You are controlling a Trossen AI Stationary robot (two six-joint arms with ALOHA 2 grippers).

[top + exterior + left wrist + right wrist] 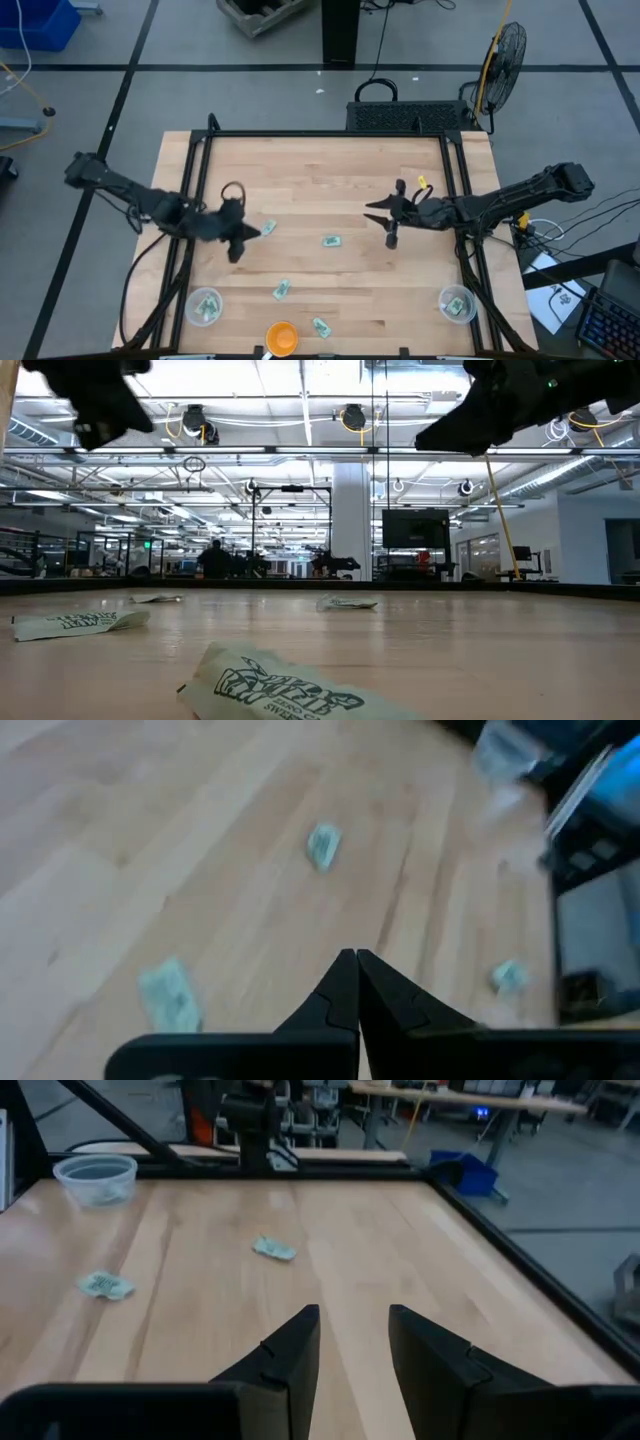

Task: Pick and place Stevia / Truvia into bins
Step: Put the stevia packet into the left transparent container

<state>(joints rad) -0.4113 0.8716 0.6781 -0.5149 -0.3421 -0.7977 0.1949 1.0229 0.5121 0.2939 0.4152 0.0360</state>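
Observation:
Several pale green sachets lie flat on the wooden table: one beside my left gripper, one mid-table, and two nearer the near edge. A clear cup stands near-left and another near-right. My left gripper hovers shut and empty above the table's left part, with sachets ahead of it. My right gripper hovers open over the right part, facing a sachet and the left cup.
An orange bowl sits at the near edge between the cups. A black frame borders the table's far and side edges. In the low view both grippers hang well above the tabletop, over sachets lying close by.

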